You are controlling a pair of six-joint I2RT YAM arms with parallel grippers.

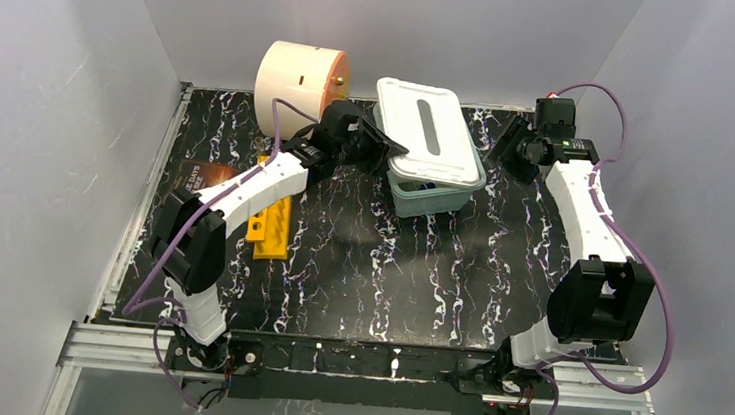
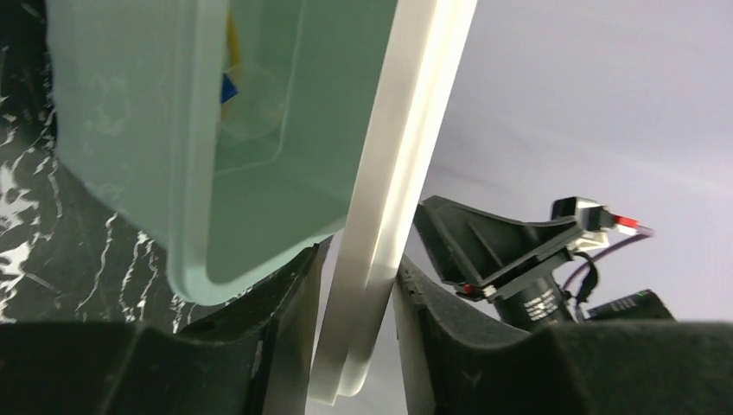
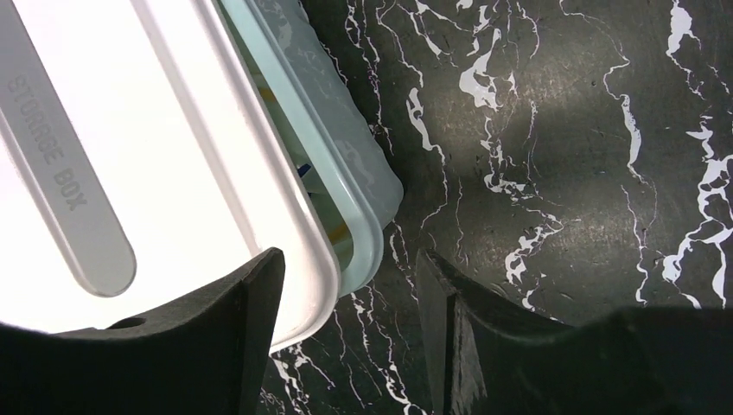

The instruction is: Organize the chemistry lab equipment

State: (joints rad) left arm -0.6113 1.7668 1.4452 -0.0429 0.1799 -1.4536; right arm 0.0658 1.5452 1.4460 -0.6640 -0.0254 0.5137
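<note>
**A:** How does the left arm (image 1: 244, 192) stand?

**B:** It stretches from its base at the near left corner, slanting up and across the counter (image 1: 417, 282) toward the middle. The wrist is turned so that the left gripper (image 2: 354, 277) meets the white lid (image 1: 428, 131) edge-on at its left side. The gripper is opening around that edge, with a finger at each face of the lid.

**A:** And the lid itself?

**B:** It lies over the pale green box (image 1: 435, 198) but is pushed toward the back, so the near part of the box is uncovered. In the left wrist view its edge stands apart from the box rim.

**A:** The right arm (image 1: 585, 201)?

**B:** It rises along the right side, bends at the elbow and reaches inward. The right gripper (image 3: 350, 264) is near the right end of the lid. Its fingers are spread wide, with a corner of the lid and box rim in the gap. It grasps nothing.

**A:** Where is the equipment?

**B:** The yellow rack (image 1: 273, 227) lies flat on the counter under the left arm, well left of the box. A blue piece (image 2: 226, 86) shows through the box's open top with something yellow beside it. I cannot tell what they are. The cream drum (image 1: 299, 79) stands at the back, left of the box.
</note>
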